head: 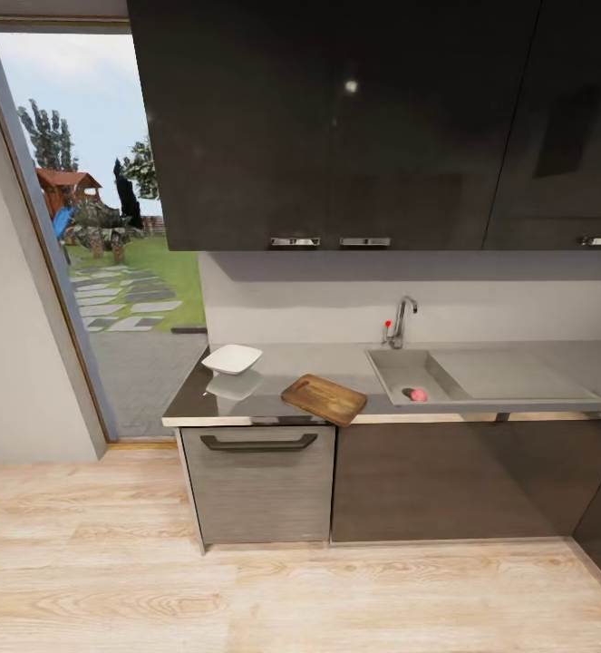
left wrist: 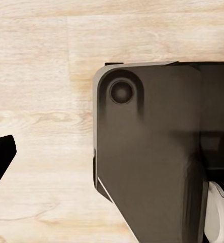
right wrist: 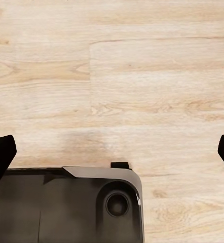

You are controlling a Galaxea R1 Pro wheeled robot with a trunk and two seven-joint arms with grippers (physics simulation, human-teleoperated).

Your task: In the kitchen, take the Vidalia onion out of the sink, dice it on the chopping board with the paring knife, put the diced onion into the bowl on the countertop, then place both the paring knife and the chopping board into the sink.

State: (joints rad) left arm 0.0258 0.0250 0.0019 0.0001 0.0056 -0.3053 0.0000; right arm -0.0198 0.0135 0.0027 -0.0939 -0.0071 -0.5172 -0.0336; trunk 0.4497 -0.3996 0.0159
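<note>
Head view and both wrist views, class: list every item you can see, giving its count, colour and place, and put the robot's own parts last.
Bowl: one, white, on the countertop near its left end.
Chopping board: one, brown wood, at the countertop's front edge, right of the bowl, overhanging slightly.
Onion: one, pinkish-red, in the sink basin.
Sink: one, grey, set into the countertop, drainboard on the right.
Tap: one, chrome with red-tipped lever, behind the basin.
Countertop: one, glossy grey.
Cabinets: dark grey, above and below the countertop.
Floor: light wood.
Doorway: one, left, garden beyond.
Left gripper: one dark fingertip showing, over the floor.
Right gripper: two dark fingertips, spread wide, over the floor.
</note>
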